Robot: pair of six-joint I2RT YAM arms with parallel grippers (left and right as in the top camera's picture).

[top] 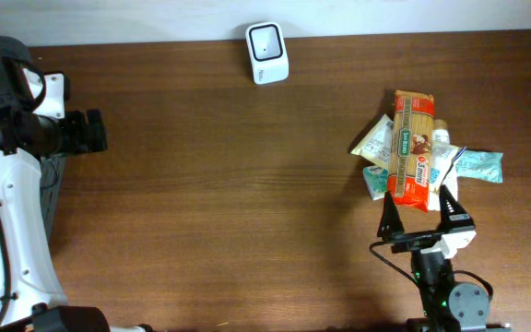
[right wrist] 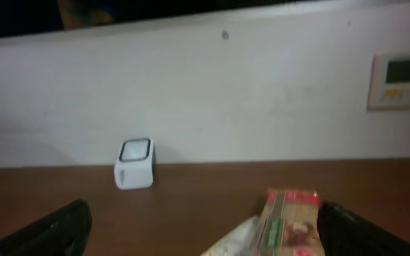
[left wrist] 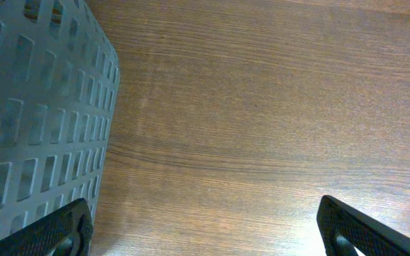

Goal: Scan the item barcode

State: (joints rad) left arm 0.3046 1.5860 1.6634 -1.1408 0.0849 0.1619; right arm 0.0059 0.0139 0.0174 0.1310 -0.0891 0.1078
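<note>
My right gripper hangs with its jaws spread as wide as they go and nothing between them. The pasta packet lies just ahead of its fingertips on a small heap of pouches, and the white scanner stands well ahead and off to its left. My left gripper is equally wide open and empty over bare table, with a grey perforated basket close on the left of its wrist view.
</note>
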